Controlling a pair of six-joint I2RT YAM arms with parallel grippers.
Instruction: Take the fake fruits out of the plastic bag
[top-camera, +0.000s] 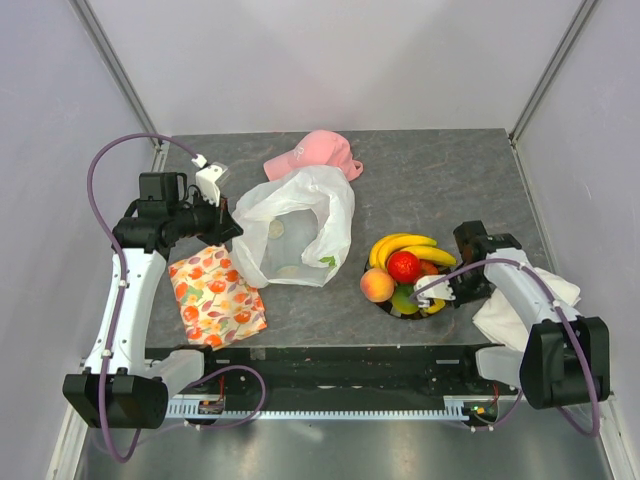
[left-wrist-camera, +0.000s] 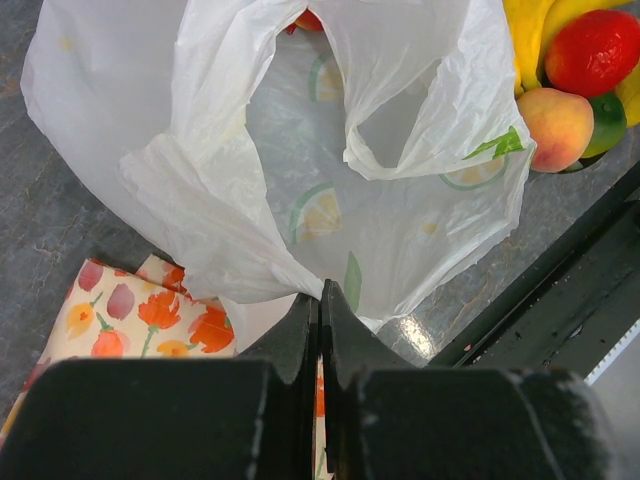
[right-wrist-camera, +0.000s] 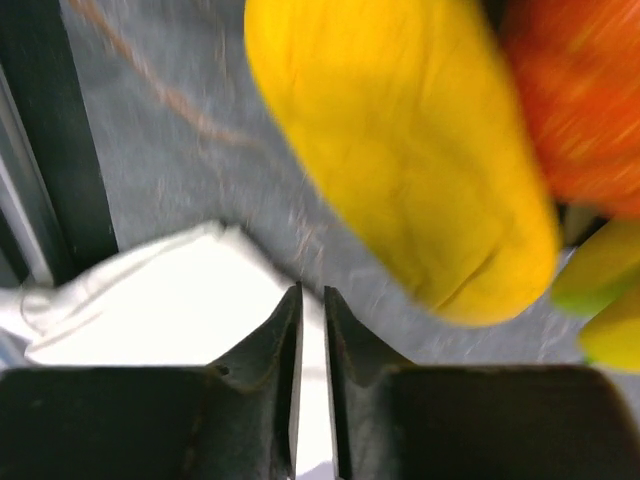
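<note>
Progress looks all but complete: the fake fruits (top-camera: 405, 268) sit heaped in a dark bowl right of the plastic bag (top-camera: 290, 230), which shows only printed marks inside. The left tool (left-wrist-camera: 320, 292) pinches the bag's edge; the right tool (right-wrist-camera: 312, 292), slightly open on nothing, hovers by the heap.

The thin white plastic bag (left-wrist-camera: 180, 170) directly ahead of the matt black fingers (left-wrist-camera: 296, 345) of the left gripper (left-wrist-camera: 320, 298) is translucent, crinkled and faintly shiny. The flower-printed cloth (left-wrist-camera: 130, 310) beside those fingers is matt fabric. The yellow plastic fruit (right-wrist-camera: 400, 150) beyond the fingertips of the right gripper (right-wrist-camera: 312, 300) is smooth with a satin sheen. The grey tabletop (right-wrist-camera: 200, 150) is matt and stone-patterned.
</note>
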